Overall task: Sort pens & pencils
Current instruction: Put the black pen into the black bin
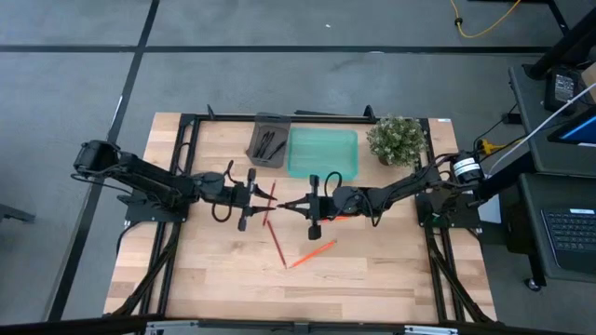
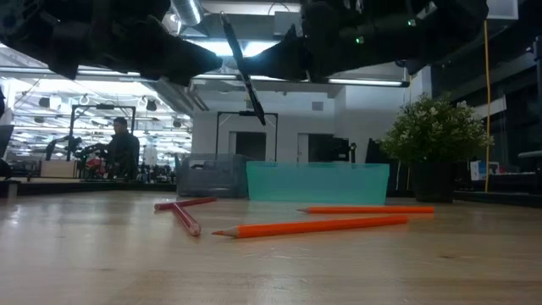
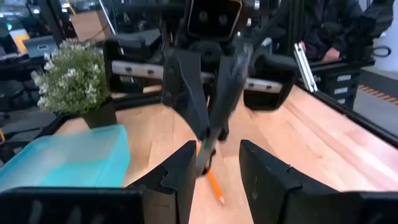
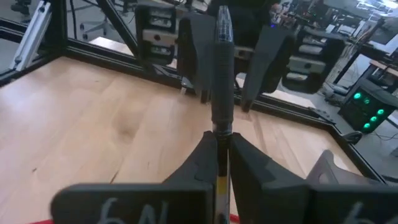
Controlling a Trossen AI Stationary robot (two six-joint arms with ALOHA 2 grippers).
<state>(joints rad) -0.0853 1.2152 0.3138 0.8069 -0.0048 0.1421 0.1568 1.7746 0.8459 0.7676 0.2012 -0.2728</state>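
My right gripper (image 4: 217, 140) is shut on a black pen (image 2: 243, 72) held high above the table's middle. Facing it from the left, my left gripper (image 3: 217, 155) stands open, its fingers close on either side of the pen (image 4: 221, 68); I see no touch. Two red pencils (image 2: 182, 205) and two orange pencils (image 2: 313, 225) lie flat on the wood below. More pens lie in the grey tray (image 1: 268, 140) at the back. My right gripper pinches the pen's barrel (image 4: 219, 127) between its two fingers, about midway along the pen. The fingers come roughly level from the table's right and lie across it. The pen stands steeply tilted, both ends free, lifted clear of the table.
A teal tray (image 1: 321, 152) stands beside the grey one at the back, and a potted plant (image 1: 396, 140) at the back right. The black frame rails (image 1: 186, 167) run along the table's sides. A person (image 2: 121, 148) sits far off in the room.
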